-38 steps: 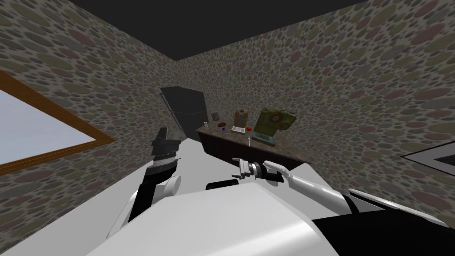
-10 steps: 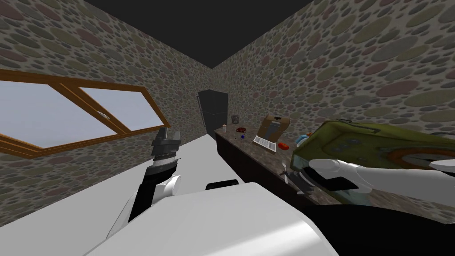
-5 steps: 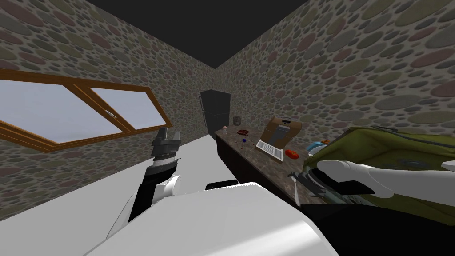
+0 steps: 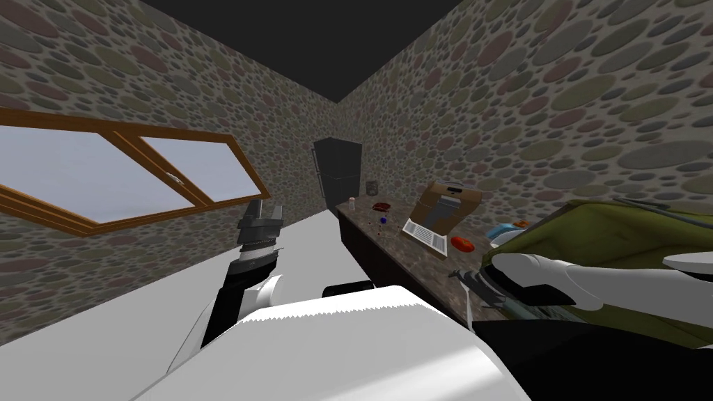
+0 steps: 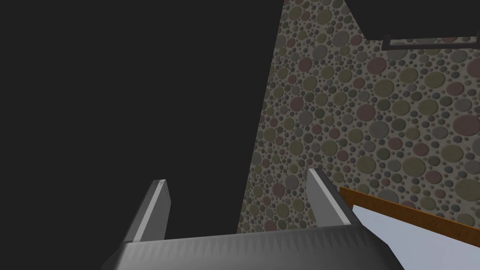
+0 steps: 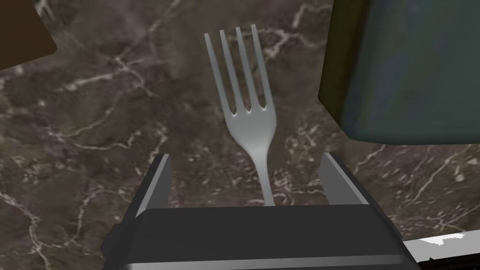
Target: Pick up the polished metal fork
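My right gripper (image 6: 244, 157) is down close over the dark brown, white-veined marble countertop (image 6: 93, 117), fingers spread wide and holding nothing. The shiny silver metal fork (image 6: 248, 112) lies flat on that countertop with its tines pointing away from my hand. Its thin handle runs between the two fingers, and as far as I can see it touches neither. Just beside the tines sits a bulky olive-green box with a grey-blue face (image 6: 403, 70). My left gripper (image 5: 237, 176) is raised on my left near the wood-framed window (image 4: 104, 181), fingers apart too, empty.
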### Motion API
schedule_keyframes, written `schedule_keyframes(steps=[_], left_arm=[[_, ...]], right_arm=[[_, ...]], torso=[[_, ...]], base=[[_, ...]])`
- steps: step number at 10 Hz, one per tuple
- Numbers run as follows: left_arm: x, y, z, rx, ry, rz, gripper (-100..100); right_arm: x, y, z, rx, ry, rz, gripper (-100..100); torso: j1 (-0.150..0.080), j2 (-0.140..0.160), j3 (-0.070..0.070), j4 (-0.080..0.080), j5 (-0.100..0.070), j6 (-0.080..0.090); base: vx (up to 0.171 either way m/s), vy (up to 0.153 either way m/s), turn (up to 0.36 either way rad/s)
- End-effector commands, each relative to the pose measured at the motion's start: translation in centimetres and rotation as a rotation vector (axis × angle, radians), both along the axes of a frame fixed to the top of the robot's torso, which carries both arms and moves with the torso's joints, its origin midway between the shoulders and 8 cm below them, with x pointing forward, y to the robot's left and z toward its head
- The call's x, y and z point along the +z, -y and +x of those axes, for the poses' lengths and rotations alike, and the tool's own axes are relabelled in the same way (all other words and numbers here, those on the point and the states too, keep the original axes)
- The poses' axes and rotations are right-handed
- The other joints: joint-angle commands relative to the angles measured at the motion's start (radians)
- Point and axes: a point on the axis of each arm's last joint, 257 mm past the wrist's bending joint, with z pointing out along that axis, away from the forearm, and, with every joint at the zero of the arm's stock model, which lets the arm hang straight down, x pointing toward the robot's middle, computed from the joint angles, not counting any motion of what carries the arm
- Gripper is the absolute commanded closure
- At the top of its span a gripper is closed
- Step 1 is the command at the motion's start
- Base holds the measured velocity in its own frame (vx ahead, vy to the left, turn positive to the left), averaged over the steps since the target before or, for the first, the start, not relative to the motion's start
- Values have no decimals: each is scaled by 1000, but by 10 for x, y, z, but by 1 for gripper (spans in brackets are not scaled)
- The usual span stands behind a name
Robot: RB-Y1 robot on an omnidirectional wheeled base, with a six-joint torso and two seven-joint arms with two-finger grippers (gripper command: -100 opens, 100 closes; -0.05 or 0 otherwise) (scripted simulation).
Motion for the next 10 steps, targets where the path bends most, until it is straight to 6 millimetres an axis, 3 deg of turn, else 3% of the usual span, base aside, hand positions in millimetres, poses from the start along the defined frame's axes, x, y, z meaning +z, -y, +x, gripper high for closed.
schedule_keyframes(steps=[1,2,6,7,8,10], left_arm=[[0,0,0,0,0,0,0],[0,0,0,0,0,0,0],[0,0,0,0,0,0,0],[0,0,0,0,0,0,0],[0,0,0,0,0,0,0],[0,0,0,0,0,0,0]], right_arm=[[0,0,0,0,0,0,-100],[-1,0,0,-1,1,-1,100],[0,1,1,0,2,-3,100],[0,1,1,0,2,-2,0],[11,2,-1,3,-1,0,100],[11,2,1,4,0,-2,100]], torso=[[0,0,0,0,0,0],[0,0,0,0,0,0],[-2,-3,-2,-1,-2,0],[-2,-3,-2,-1,-2,0],[-2,-3,-2,-1,-2,0],[-1,-4,-3,-1,-2,0]], base=[[-10,-2,7],[0,0,0],[-1,-1,-3],[0,0,0],[11,6,-47],[16,5,-27]])
